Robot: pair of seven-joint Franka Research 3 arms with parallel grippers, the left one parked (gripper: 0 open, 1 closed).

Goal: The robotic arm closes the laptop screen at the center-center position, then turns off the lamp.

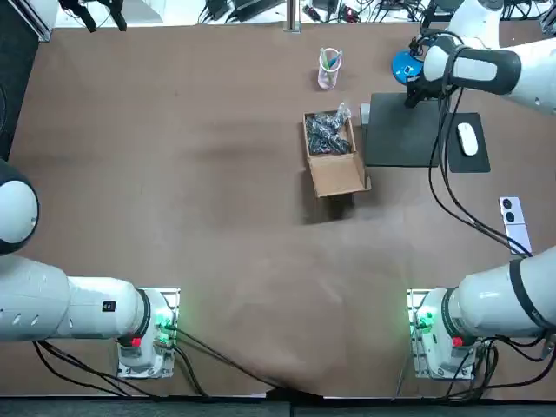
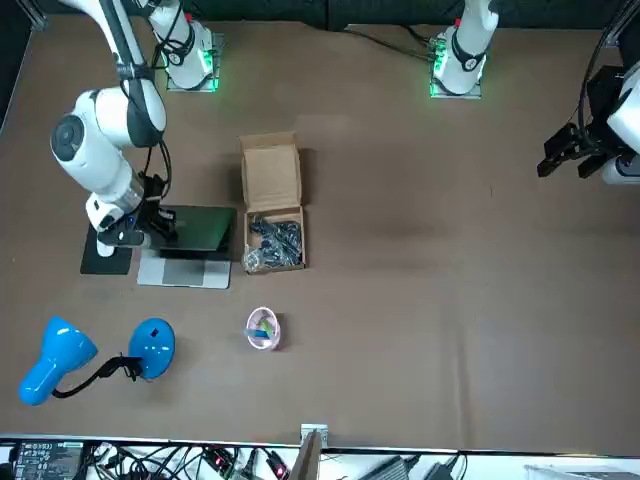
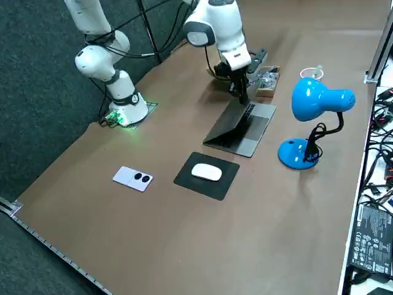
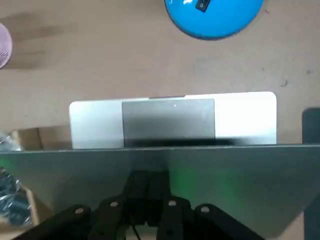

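Gripper, closed and empty, points down against the half-lowered laptop screen

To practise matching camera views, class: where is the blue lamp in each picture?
Top view: lamp upper right, partly behind the arm.
Front view: lamp lower left.
Right side view: lamp right of centre.
Right wrist view: lamp, base only.
Shared landmark: the laptop beside it, the shut right gripper against its lid.
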